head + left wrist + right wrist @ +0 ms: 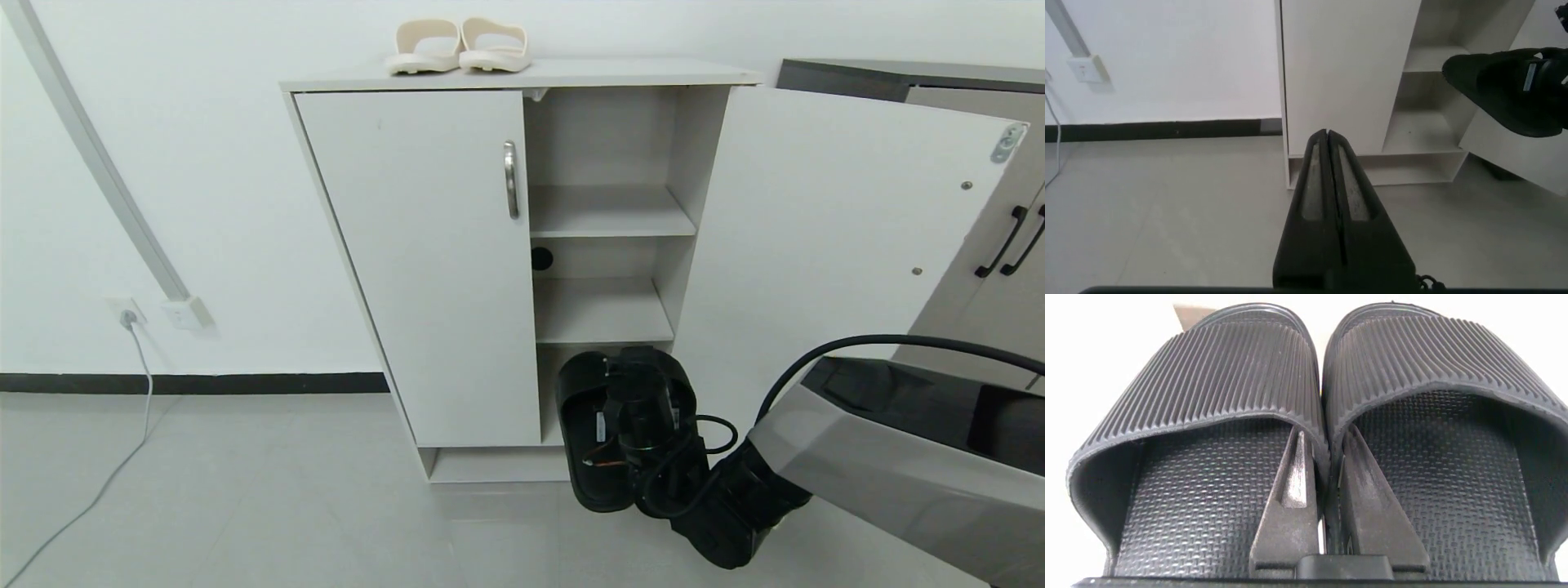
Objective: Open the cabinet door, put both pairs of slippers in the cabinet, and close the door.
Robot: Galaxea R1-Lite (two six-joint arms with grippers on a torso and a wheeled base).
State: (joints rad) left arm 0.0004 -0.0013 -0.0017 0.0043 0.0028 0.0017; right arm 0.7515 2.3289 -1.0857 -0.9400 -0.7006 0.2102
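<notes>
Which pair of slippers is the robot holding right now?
The black pair, clamped together in the right hand before the open cabinet's lowest compartment. The beige pair sits untouched on the cabinet top.

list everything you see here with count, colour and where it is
black slippers: one pair, black, held at the cabinet's bottom opening
beige slippers: one pair, beige, on the cabinet top
cabinet: one, white, against the wall; left door shut, right door open
shelves: two, white, inside the open half
grey cabinet: one, grey with black handles, behind the open door
wall sockets: two, white, low on the wall, grey cable plugged into the left one
left gripper: black, shut, above the floor
right gripper: black, shut on the black slippers
</notes>
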